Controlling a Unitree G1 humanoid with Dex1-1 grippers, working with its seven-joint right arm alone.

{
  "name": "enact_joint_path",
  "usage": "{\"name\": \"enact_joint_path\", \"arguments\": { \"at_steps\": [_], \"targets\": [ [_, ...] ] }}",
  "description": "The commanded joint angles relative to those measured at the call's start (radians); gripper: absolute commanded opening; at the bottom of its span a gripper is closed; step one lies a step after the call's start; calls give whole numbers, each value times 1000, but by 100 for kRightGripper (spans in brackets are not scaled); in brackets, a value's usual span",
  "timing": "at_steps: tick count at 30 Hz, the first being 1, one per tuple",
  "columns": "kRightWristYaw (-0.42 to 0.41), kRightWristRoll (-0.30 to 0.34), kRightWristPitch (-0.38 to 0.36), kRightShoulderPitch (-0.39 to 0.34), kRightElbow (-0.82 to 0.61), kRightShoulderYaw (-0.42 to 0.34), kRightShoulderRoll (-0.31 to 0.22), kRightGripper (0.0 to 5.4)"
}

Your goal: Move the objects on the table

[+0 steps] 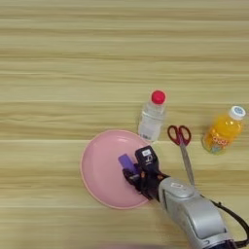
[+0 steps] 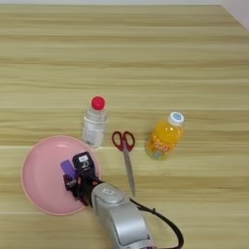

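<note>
A round pink plate lies at the lower middle of the table. My right gripper reaches in from the bottom right over the plate's right side. It is shut on a small flat purple block, which sits low over the plate's surface. A small clear bottle with a red cap stands upright just beyond the plate's far right rim. Red-handled scissors lie closed to the right of the bottle, blades pointing toward me, close beside my silver forearm.
An orange juice bottle with a white cap stands upright to the right of the scissors. A black cable trails along my forearm. The table's far right corner shows at the top right.
</note>
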Motion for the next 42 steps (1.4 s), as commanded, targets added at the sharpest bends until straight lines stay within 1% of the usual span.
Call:
{"name": "enact_joint_path", "arguments": {
  "at_steps": [1, 3, 14, 17, 22, 24, 27, 31, 37, 42],
  "targets": [
    [-3, 4, -33, -33, -35, -8, 1, 159],
    [-3, 4, -34, -33, -35, -8, 1, 145],
    [5, 7, -39, -27, -44, 0, 1, 143],
    [-1, -1, -53, -25, -57, 4, -1, 143],
    [-20, -13, -74, -15, -117, 3, -3, 143],
    [-34, -38, -98, -12, -133, 11, -11, 143],
    [-42, -48, -108, -8, -153, 9, -14, 143],
    [-59, -61, -109, -10, -183, -12, -27, 143],
    [-80, -66, -119, -22, -183, -55, -39, 143],
    [-82, -72, -102, -31, -215, -81, -54, 143]
  ]
}}
